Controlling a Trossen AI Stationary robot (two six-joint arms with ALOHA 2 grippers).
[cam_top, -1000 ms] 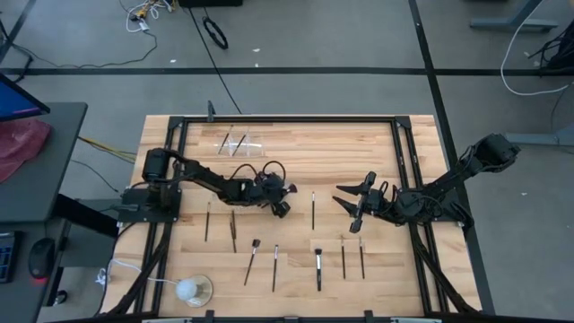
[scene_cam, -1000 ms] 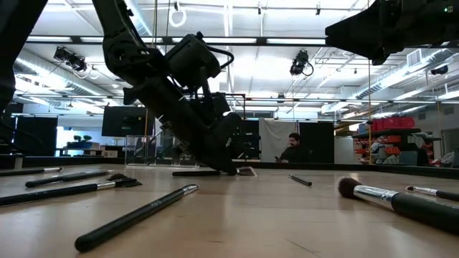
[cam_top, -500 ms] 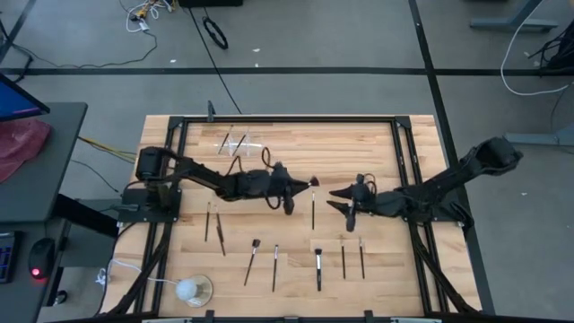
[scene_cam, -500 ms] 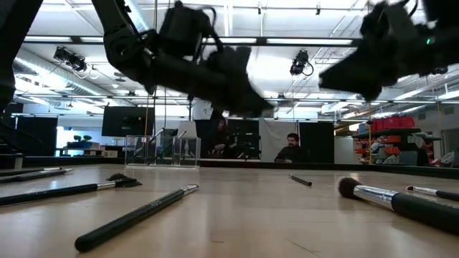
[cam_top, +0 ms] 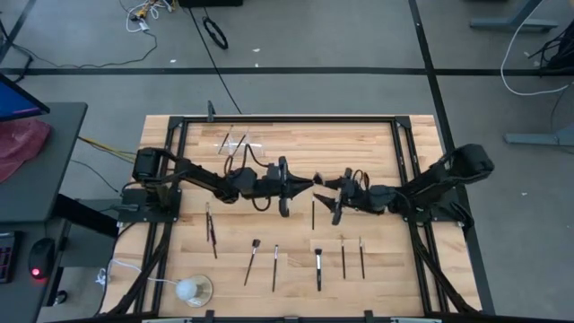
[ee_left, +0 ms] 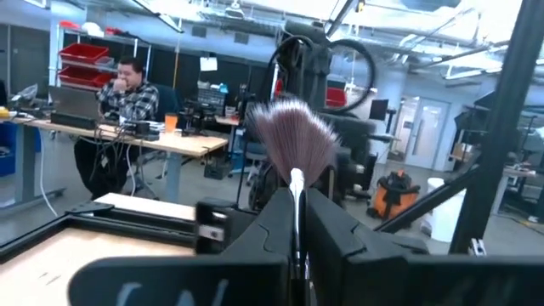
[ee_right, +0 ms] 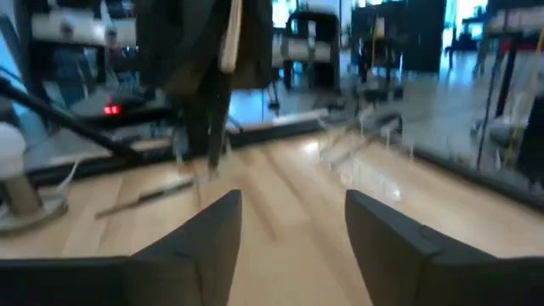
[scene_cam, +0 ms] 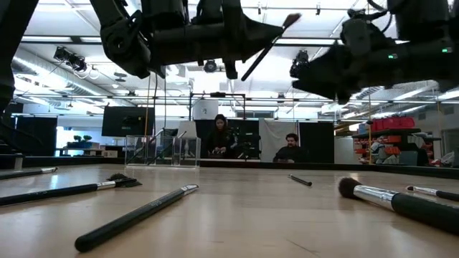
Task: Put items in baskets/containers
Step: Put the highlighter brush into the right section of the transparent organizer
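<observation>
One makeup brush (ee_left: 291, 144) is sitting clamped in my left end effector (cam_top: 291, 184), raised well above the desk (cam_top: 296, 148) near its middle. I'm seeing its long axis slanting across the fingers, the fanned, grey-pink bristle head pointing toward the right arm and tilting upward in the low view. A slim dark handle and a pale ferrule are showing. My right end effector (cam_top: 339, 194) is hovering just beside the brush tip with its fingers spread wide and nothing between them. I'm counting several more brushes (cam_top: 317, 269) lying flat on the near half of the desk, and the clear holder (cam_top: 240, 143) is standing toward the far left.
</observation>
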